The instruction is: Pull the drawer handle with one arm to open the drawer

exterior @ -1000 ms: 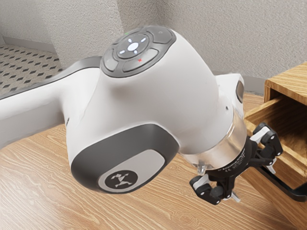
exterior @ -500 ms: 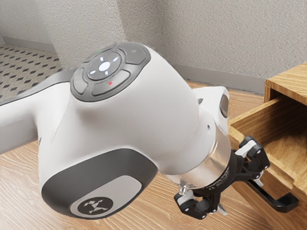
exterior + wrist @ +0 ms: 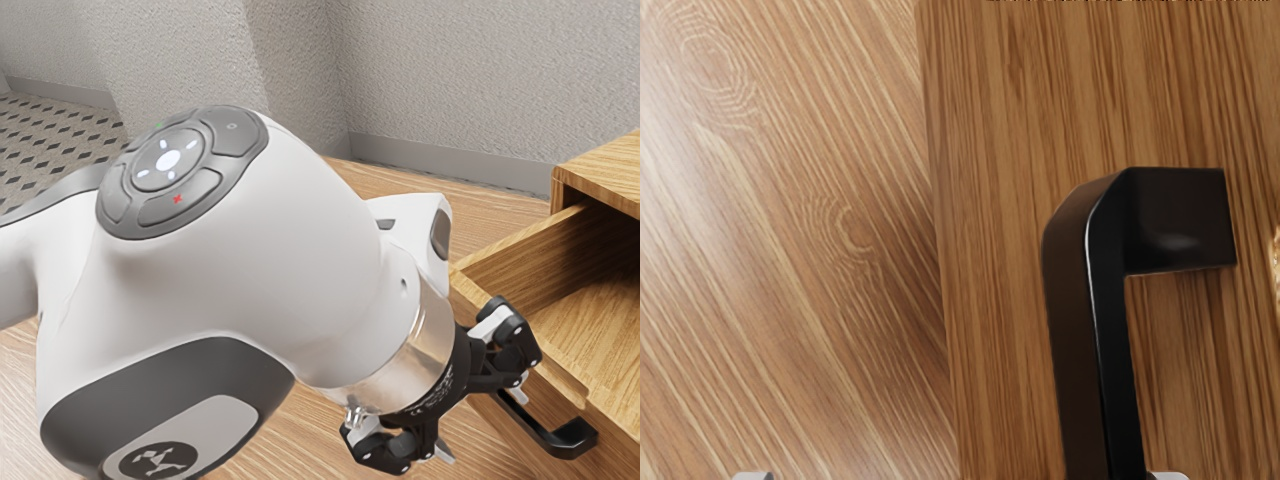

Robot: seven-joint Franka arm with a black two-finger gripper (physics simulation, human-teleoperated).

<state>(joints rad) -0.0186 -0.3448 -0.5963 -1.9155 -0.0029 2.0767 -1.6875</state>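
While the black two-finger gripper (image 3: 478,425) is hanging just in front of the drawer (image 3: 520,255), its jaws are standing apart, with the one drawer handle (image 3: 555,432) running between them rather than being squeezed from both sides. That handle is showing as a single matte black bar of flat, squared section with softly rounded bends, and it is standing off the drawer's front panel. From the wrist view, the handle (image 3: 1110,330) is turning through one rounded corner against the vertical-grained, honey-coloured wood of the drawer front (image 3: 1020,150), and two pale grey fingertips (image 3: 752,475) are peeking in well apart, one close beside the bar and one far off it. The drawer is sitting partly pulled out of one boxy wooden cabinet (image 3: 600,175), so its shallow open tray of light wood is showing behind the front panel. Beneath the drawer, one table (image 3: 480,210) of paler wood with wavy, knotted grain (image 3: 780,250) is spreading out. One glossy white arm (image 3: 250,300) with dark grey panels, a round button pad and a polished metal wrist ring is reaching toward the drawer. Behind the drawer, a rough grey plaster wall (image 3: 450,70) is rising.
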